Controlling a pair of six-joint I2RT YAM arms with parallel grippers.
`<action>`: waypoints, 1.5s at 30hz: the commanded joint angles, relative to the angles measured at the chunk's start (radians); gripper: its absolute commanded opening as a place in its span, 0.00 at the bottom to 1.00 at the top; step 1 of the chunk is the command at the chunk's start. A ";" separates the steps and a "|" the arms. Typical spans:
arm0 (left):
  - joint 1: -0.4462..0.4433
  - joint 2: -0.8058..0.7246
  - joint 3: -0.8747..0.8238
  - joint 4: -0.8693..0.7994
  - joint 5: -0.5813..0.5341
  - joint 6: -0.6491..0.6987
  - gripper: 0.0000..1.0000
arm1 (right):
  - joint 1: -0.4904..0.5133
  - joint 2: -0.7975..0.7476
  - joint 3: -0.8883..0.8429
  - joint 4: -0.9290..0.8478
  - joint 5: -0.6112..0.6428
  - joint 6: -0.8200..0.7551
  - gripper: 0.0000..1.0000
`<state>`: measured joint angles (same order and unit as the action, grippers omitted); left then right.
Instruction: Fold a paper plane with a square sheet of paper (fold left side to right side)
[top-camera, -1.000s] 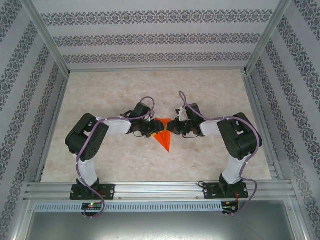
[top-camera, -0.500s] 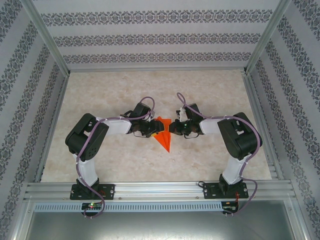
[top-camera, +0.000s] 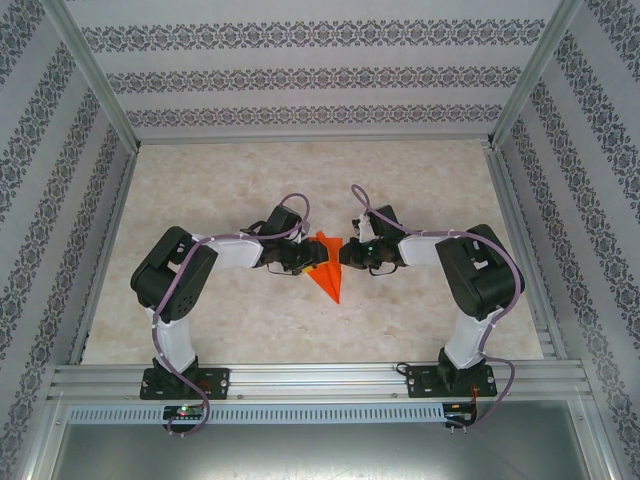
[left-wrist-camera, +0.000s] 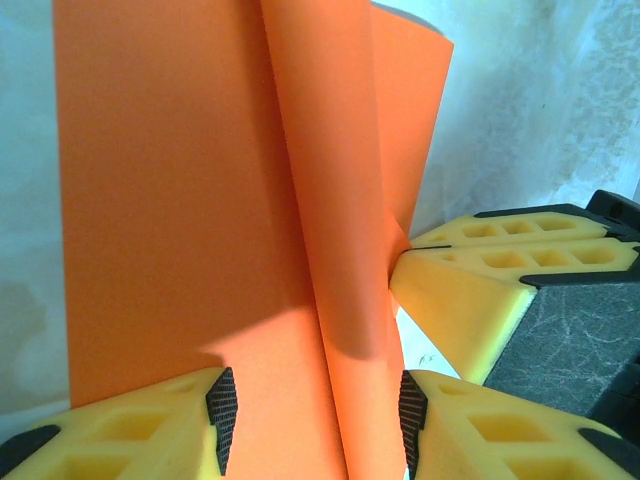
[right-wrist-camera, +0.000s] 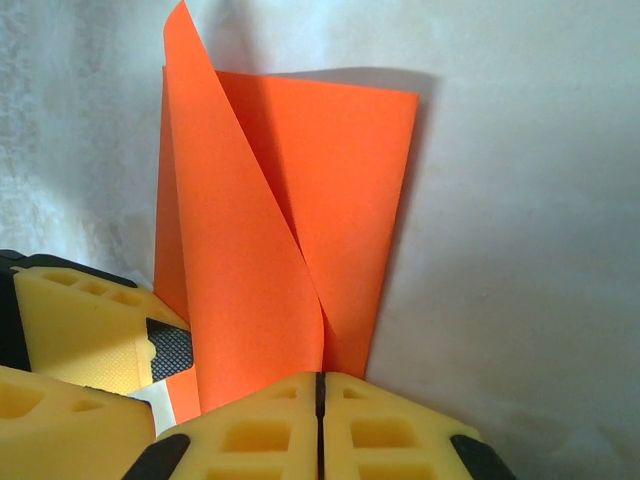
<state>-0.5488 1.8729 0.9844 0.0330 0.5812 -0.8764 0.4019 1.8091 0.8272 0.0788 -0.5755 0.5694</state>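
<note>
The orange paper lies about the middle of the table, already folded down to a narrow wedge. Its long axis runs from the far edge toward the near edge, with the sharp tip pointing at the near edge between the two arm bases.

The two claws meet over its broad far end from opposite sides. The left claw comes in from the table's left edge with its jaws standing partly apart. They straddle the paper, one pad on either side of the centre line, and pinch nothing. The right claw comes from the right edge and its jaws are closed on the edge of one loose flap. That flap stands up off the sheet, curling over the middle, hinged along the same far-to-near line.

That hinge is what the coming move depends on, I'd say. The flap has to swing across the long axis and not along it, so the pull should go sideways toward the right edge while the left claw keeps the lower layer flat. The right claw is the one on the flap; the left is nearer the crease. If the pull drifts toward the tip, the fold will likely skew.
</note>
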 joint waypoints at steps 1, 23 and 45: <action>-0.011 0.044 -0.002 -0.065 -0.044 0.033 0.50 | 0.005 -0.017 0.020 -0.035 0.041 -0.033 0.08; -0.010 -0.087 0.068 -0.139 -0.036 0.092 0.37 | 0.036 0.002 0.035 -0.137 0.113 -0.082 0.04; -0.010 0.128 0.188 -0.133 0.000 0.114 0.24 | 0.051 0.006 0.060 -0.201 0.157 -0.122 0.03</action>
<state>-0.5507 1.9919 1.1694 -0.0677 0.5976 -0.7891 0.4431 1.8069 0.8883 -0.0418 -0.4850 0.4801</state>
